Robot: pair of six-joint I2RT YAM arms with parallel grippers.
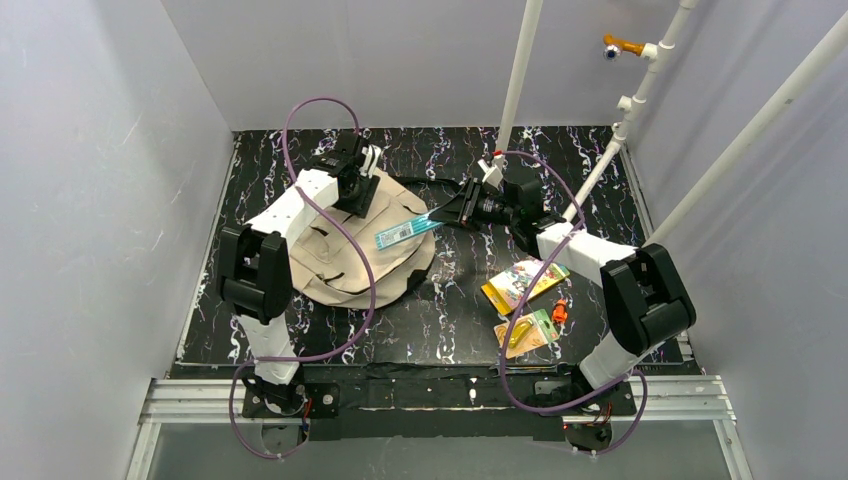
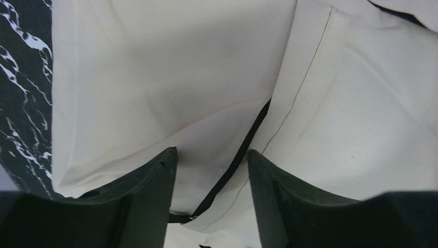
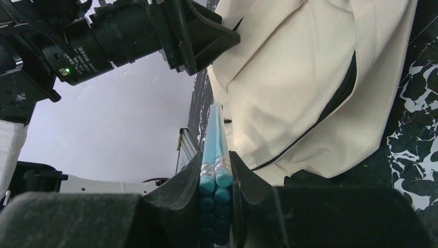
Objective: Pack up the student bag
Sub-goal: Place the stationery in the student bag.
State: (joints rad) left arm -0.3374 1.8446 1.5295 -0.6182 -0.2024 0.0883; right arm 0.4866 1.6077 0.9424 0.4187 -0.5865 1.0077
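The beige student bag (image 1: 345, 262) lies flat at the left middle of the table. It also fills the left wrist view (image 2: 155, 77), with its black zipper line (image 2: 243, 150) running between my fingers. My left gripper (image 1: 366, 172) hovers at the bag's far edge, jaws apart, with fabric below them (image 2: 212, 155). My right gripper (image 1: 450, 212) is shut on a pack of teal pencils (image 1: 405, 232) and holds it over the bag's right edge. In the right wrist view the pencils (image 3: 214, 134) point from my right gripper (image 3: 216, 155) past the bag (image 3: 289, 82).
A colourful book (image 1: 522, 283), a yellow-orange packet (image 1: 527, 333) and a small orange item (image 1: 560, 312) lie at the right front of the black marbled table (image 1: 440, 320). White pipes (image 1: 515, 80) rise at the back right. Grey walls enclose the table.
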